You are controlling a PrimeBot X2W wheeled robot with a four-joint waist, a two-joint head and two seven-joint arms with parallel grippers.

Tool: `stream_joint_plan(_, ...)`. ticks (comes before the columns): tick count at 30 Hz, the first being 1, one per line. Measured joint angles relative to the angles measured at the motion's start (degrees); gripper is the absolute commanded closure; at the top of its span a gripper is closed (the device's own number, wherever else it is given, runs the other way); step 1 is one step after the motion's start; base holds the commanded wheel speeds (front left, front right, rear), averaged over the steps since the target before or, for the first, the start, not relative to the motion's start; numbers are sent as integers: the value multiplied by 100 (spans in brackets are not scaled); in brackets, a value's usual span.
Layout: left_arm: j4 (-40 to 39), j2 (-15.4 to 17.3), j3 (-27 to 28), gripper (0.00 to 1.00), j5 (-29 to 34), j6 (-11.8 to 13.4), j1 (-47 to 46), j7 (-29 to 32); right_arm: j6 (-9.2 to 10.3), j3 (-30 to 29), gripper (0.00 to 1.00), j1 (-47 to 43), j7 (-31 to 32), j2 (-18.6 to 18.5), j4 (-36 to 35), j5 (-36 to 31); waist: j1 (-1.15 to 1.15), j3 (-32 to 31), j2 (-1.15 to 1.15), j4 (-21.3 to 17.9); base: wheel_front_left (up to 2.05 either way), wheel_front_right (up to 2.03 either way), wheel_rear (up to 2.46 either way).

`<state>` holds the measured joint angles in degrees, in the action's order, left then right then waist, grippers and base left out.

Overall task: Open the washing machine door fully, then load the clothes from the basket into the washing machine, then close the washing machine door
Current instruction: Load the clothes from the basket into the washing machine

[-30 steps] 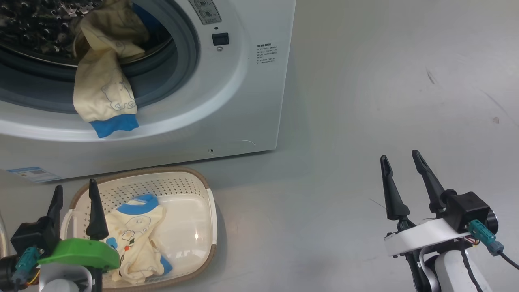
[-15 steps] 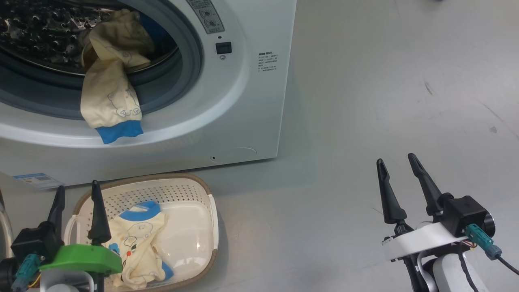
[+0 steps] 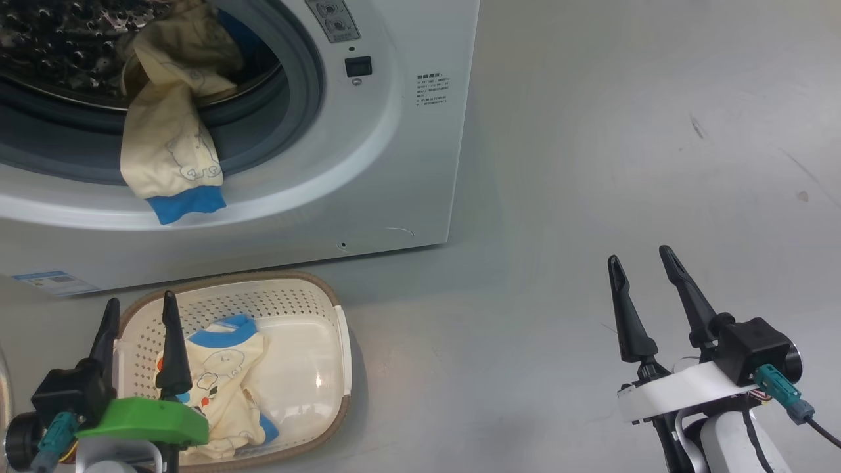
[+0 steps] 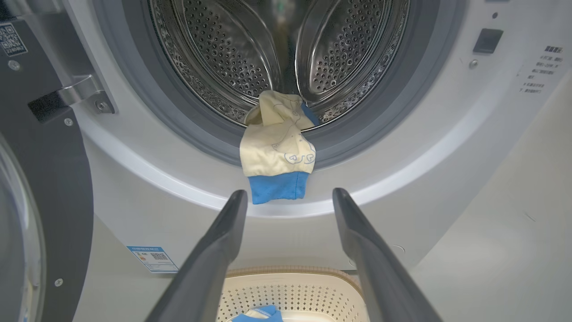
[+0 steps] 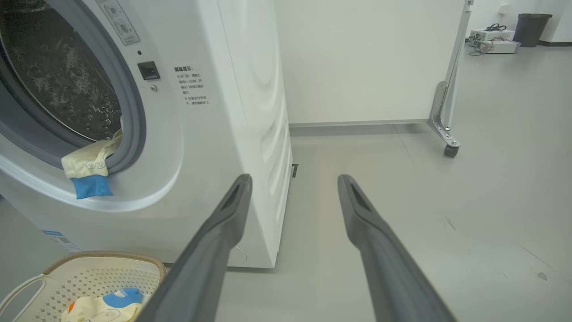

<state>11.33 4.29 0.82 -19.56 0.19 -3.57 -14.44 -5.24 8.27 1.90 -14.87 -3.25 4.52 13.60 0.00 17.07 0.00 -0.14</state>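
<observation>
One garment hangs from the drum, long axis vertical, blue cuff down; left claw and right claw gape, empty.

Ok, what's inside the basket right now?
One cream-yellow garment with blue trim, bunched at the left of the basket. The left end effector covers its left edge, so anything under there is hidden.

Clothes across porthole lip

left fingers shifted slightly rightward over the basket, right fingers edged a little leftward
</observation>
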Motion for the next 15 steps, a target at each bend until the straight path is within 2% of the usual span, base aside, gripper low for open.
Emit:
stream_joint_plan(5,45,14,-86,0,18,-52,-128,114,-23,69,0,34,0,0,-75,-19,0,184,0,-14,0,0,0)
stream_joint_plan(15,379,147,-101,0,14,-109,-1114,515,-26,154,0,386,0,-1,-261,-102,0,733,0,-76,0,0,0)
